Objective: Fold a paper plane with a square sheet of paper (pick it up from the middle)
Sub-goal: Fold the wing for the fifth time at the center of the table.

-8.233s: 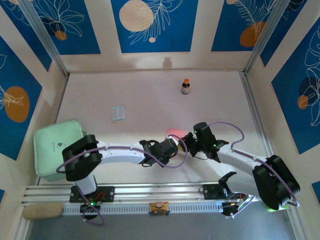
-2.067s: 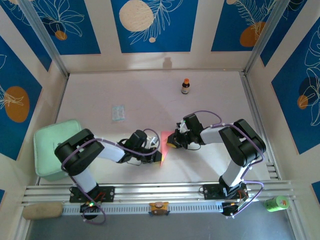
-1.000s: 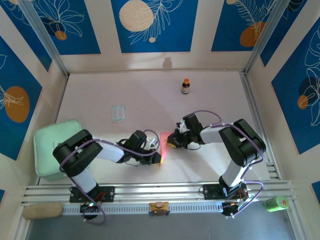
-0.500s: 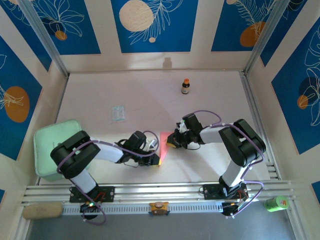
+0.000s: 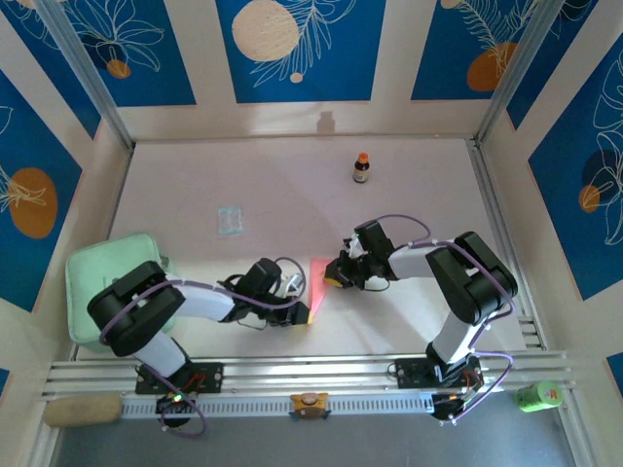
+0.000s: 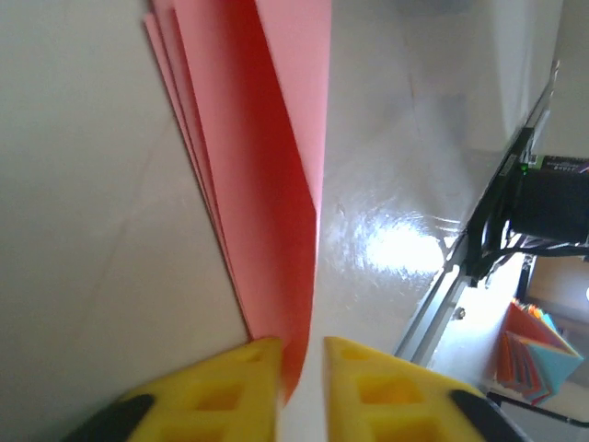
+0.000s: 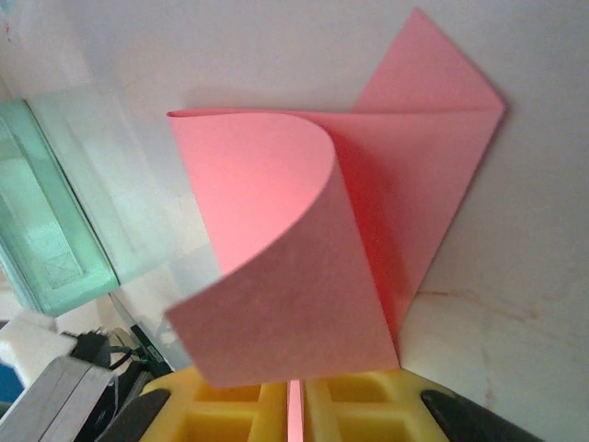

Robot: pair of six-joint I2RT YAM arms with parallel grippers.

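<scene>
Paper first: the sheet of paper (image 5: 316,282), salmon-pink and part-folded, sits toward the middle of the table's (image 5: 292,195) near edge. Its long axis runs roughly from the far edge to the near edge. The left pincer (image 5: 298,311) has the narrow near end, its yellow fingers (image 6: 212,387) slightly open around the tip. The right pincer (image 5: 334,277) meets the far end from the right side, clamped on a curled flap with a pink sliver caught between its jaws. Both arms already touch the sheet, so I judge the next crease depends on working along that axis. The inner layers are hidden and the number of folds is unclear.
</scene>
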